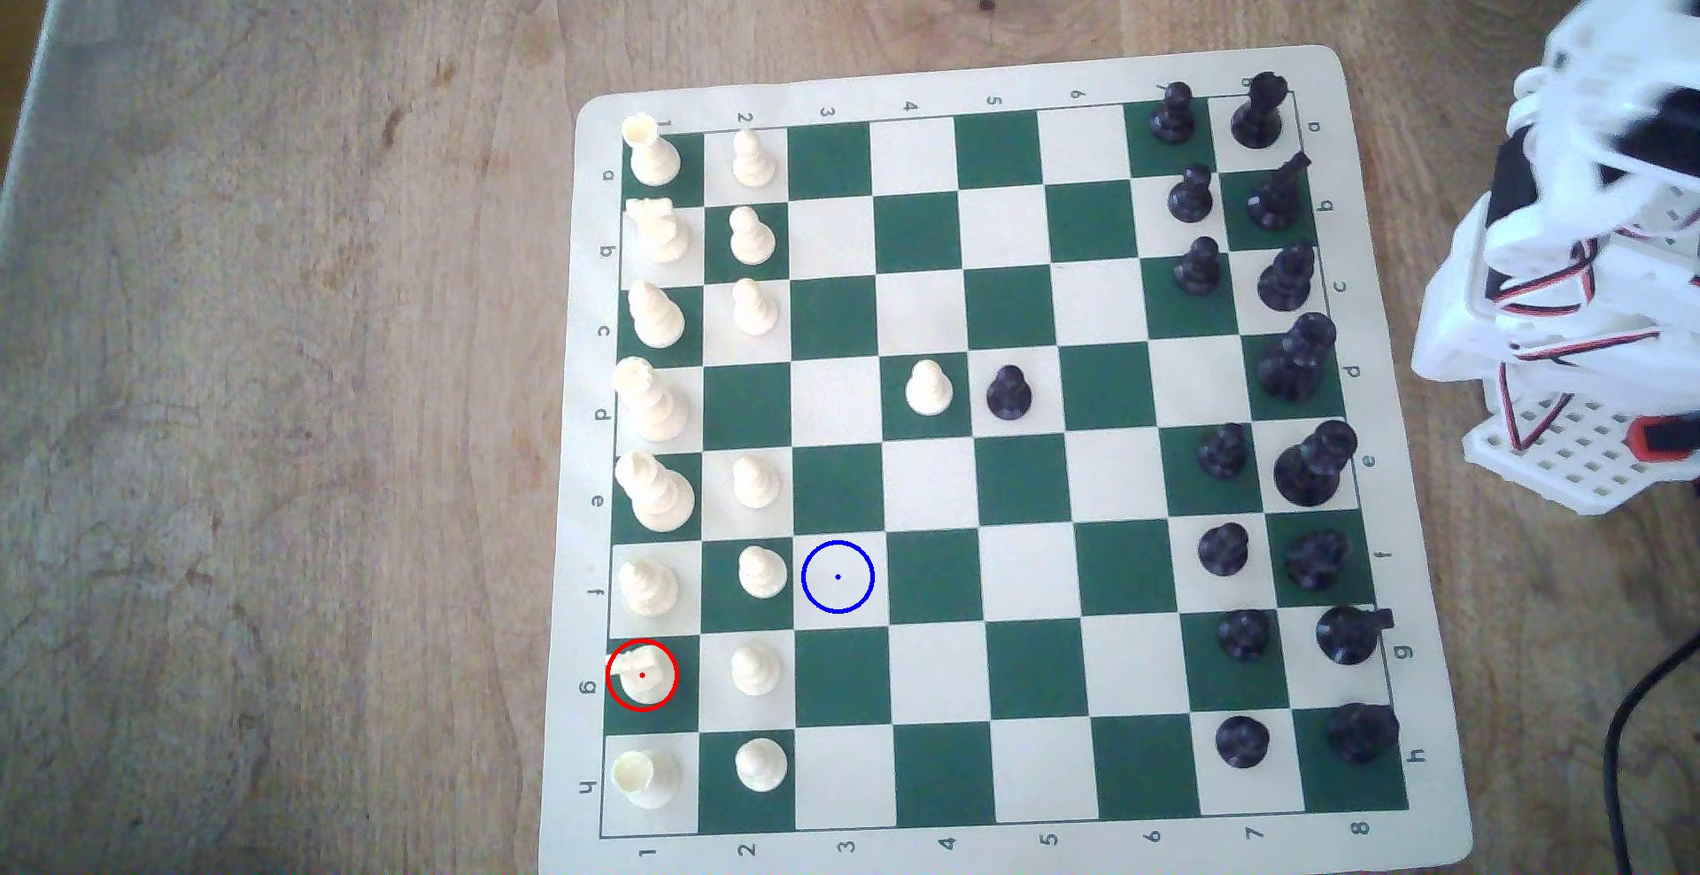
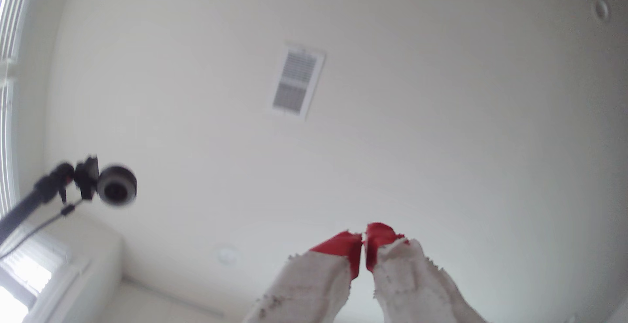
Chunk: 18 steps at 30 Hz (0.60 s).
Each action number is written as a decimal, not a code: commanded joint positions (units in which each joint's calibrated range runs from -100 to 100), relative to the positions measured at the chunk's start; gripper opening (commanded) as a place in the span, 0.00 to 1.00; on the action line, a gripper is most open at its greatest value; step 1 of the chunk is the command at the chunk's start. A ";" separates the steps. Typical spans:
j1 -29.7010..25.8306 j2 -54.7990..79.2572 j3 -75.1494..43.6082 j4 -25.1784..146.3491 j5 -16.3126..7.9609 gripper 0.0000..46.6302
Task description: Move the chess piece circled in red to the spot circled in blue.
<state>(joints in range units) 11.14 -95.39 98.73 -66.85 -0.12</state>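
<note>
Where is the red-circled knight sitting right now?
In the exterior view the knight stands on a dark green square near the board's lower left corner, between a cream bishop above and a cream rook below, a cream pawn to its right.

A chessboard point(image 1: 1003, 461) checkered in dark green and cream is laid on brown wood-grain table point(image 1: 276, 378). A cream knight point(image 1: 641, 668) is ringed in red; a cream square point(image 1: 837, 576) is ringed in blue. Red-tipped white fingers point(image 2: 343, 251) are seen.

Cream pawn point(image 1: 928, 388) faces black pawn point(image 1: 1008, 393) mid-board point(image 1: 929, 236).
</note>
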 commanded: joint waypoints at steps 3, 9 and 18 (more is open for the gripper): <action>-1.95 -0.36 0.45 35.73 0.05 0.00; -12.43 -0.36 -8.25 67.26 2.98 0.00; -18.68 37.67 -43.16 88.06 3.66 0.00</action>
<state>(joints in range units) -5.75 -73.44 76.23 13.94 3.88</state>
